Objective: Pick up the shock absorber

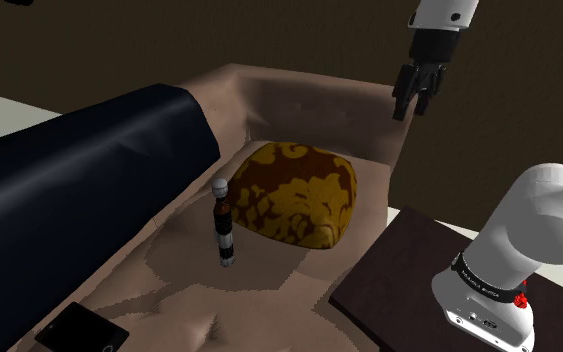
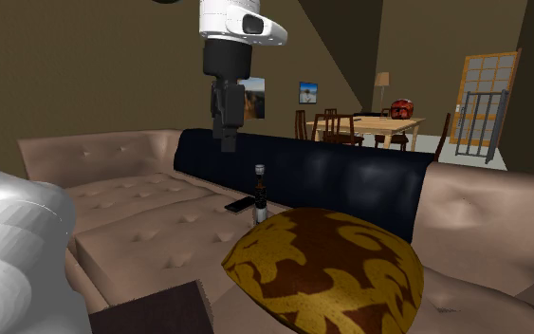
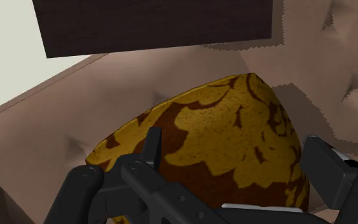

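Note:
The shock absorber point(image 1: 225, 224) is a slim rod with black, white and brown bands. It stands upright on the brown sofa seat point(image 1: 269, 295), just to the shoulder view's left of a gold-and-brown patterned pillow point(image 1: 296, 192). In the second exterior view the shock absorber point(image 2: 260, 195) rises behind the pillow point(image 2: 326, 275). My gripper point(image 1: 413, 100) hangs open high above the sofa seat by the pillow, well apart from the rod and holding nothing. The gripper point(image 2: 225, 138) points down in the second exterior view. In the wrist view the gripper point(image 3: 233, 143) looks onto the pillow point(image 3: 247, 108).
A dark blue cover point(image 1: 79, 185) drapes the sofa back beside the rod. A flat black slab point(image 1: 82, 330) lies on the seat near the front. My dark brown stand point(image 1: 399, 275) sits by the sofa arm. A dining table with chairs point(image 2: 369, 123) stands far behind.

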Controlling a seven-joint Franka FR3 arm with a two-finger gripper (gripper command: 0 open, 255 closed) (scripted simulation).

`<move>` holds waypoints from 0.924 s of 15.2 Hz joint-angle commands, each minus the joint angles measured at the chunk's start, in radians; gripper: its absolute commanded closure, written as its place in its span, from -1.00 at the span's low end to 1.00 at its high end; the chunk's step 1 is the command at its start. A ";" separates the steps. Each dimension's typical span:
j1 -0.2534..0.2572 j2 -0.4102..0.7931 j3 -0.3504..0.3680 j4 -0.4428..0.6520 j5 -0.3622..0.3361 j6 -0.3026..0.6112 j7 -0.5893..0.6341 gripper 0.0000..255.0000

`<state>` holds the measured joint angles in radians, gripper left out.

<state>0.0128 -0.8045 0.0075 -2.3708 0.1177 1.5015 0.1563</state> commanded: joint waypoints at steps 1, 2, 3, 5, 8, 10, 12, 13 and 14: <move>0.000 0.000 0.000 0.000 0.000 0.000 0.000 -1.00; 0.006 0.021 0.021 0.004 0.014 0.018 0.022 -1.00; 0.011 0.044 0.041 0.009 0.027 0.036 0.043 -1.00; 0.021 0.093 0.082 0.024 0.050 0.072 0.086 -1.00; 0.033 0.174 0.141 0.056 0.078 0.125 0.149 -1.00; 0.040 0.233 0.180 0.083 0.091 0.158 0.192 -1.00; 0.045 0.295 0.217 0.116 0.100 0.190 0.235 -1.00; 0.047 0.327 0.235 0.134 0.102 0.205 0.256 -1.00; 0.049 0.360 0.253 0.154 0.102 0.219 0.278 -1.00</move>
<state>0.0584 -0.4788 0.2385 -2.2405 0.2168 1.7075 0.4067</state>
